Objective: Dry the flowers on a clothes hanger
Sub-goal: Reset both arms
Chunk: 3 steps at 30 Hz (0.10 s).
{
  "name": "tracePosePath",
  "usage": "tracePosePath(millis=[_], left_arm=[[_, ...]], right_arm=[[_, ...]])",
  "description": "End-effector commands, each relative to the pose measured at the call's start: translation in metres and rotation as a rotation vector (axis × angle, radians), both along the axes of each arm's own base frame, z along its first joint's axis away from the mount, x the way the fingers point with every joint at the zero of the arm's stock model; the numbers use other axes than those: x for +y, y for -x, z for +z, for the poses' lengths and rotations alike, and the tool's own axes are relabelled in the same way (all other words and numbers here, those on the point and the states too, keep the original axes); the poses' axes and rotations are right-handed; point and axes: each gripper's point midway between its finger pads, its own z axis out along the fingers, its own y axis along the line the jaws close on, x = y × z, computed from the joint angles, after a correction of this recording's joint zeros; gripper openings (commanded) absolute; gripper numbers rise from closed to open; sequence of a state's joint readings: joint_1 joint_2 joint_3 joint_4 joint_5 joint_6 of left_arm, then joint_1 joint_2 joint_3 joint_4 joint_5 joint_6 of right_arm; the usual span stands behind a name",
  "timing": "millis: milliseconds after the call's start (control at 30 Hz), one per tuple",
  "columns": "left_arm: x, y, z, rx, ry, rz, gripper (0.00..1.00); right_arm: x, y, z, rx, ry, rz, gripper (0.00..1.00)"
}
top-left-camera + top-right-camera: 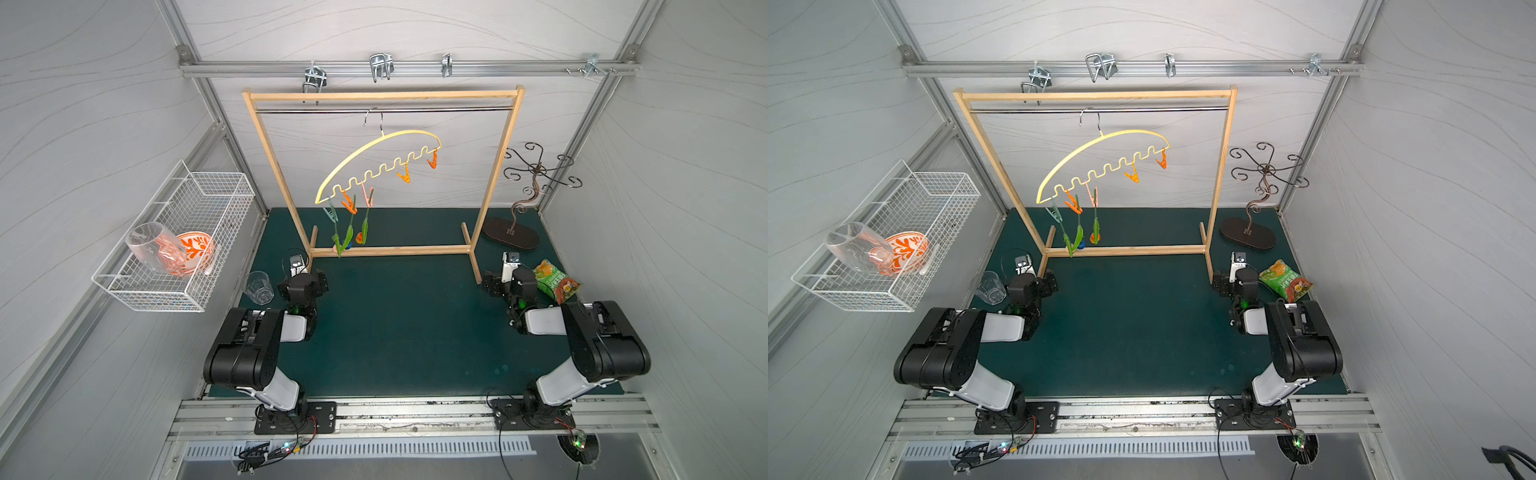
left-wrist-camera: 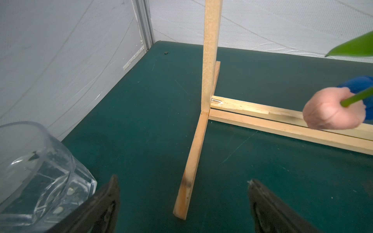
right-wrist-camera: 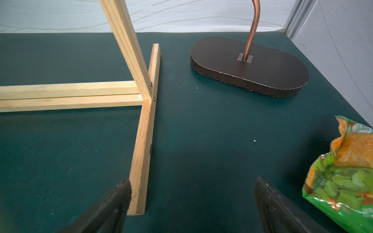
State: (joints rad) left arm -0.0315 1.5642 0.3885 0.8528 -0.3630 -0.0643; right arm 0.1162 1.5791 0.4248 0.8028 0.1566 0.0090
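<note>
The pale yellow clothes hanger [image 1: 374,146] [image 1: 1100,140] hangs tilted on the wooden rack's rod, its left end low. Teal, orange and pink pins at that end each hold one of the flowers [image 1: 348,232] [image 1: 1079,233] head down. The left wrist view shows the pink head [image 2: 331,113], part of the blue head [image 2: 359,84] and a leaf tip. My left gripper [image 1: 302,279] [image 2: 183,179] is open and empty over the rack's left foot. By the right foot, my right gripper [image 1: 508,280] [image 3: 193,180] is open and empty too.
The wooden rack [image 1: 382,96] stands across the back of the mat. A clear tumbler [image 1: 258,286] [image 2: 36,171] sits beside my left gripper. A snack bag [image 1: 555,280] [image 3: 347,181] and a metal stand [image 1: 510,233] [image 3: 248,66] are at the right. A wire basket [image 1: 183,291] hangs on the left wall.
</note>
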Motion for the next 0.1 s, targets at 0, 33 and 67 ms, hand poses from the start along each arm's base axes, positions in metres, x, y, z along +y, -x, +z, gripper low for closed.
tracePosePath(millis=[0,33,67], left_arm=[[0.0018,-0.0063,0.0144,-0.053,0.009,0.007,1.00],[0.0018,-0.0063,0.0143,-0.053,0.009,0.008,1.00],[0.0017,-0.0066,0.0146,-0.054,0.009,0.007,1.00]], right_arm=[[-0.0007,-0.0037,0.0071,-0.012,-0.010,0.000,0.99],[-0.0009,-0.0039,0.0077,-0.016,-0.009,-0.001,0.99],[-0.0010,-0.0037,0.0082,-0.016,-0.010,-0.001,0.99]])
